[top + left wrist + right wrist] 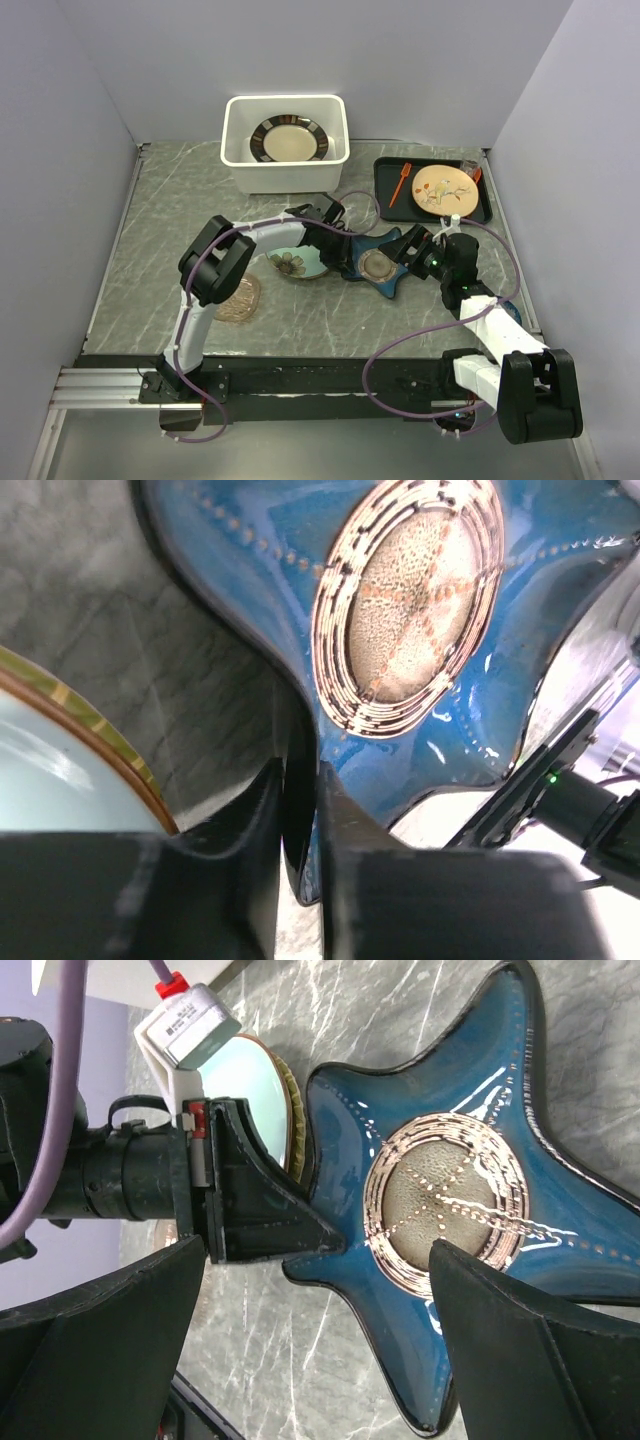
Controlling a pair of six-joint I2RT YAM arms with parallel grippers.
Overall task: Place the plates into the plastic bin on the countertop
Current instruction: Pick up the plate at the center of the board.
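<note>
The blue star-shaped plate [378,264] lies mid-table. My left gripper [346,256] is shut on its left rim; in the left wrist view the fingers [298,780] pinch the plate's edge [420,610]. My right gripper [425,256] is open at the plate's right side. In the right wrist view its fingers [320,1250] are spread wide over the star plate [450,1190] without touching it. A pale green flowered plate [295,262] lies just left of it. An amber glass plate [240,298] lies nearer the left arm. The white bin [284,165] at the back holds a dark-rimmed cream plate [289,140].
A flat black tray [385,195] at the back right carries a tan round plate [444,188] and an orange fork [400,182]. A bit of something blue [511,310] shows beside the right arm. Purple cables loop over both arms. Walls enclose the table.
</note>
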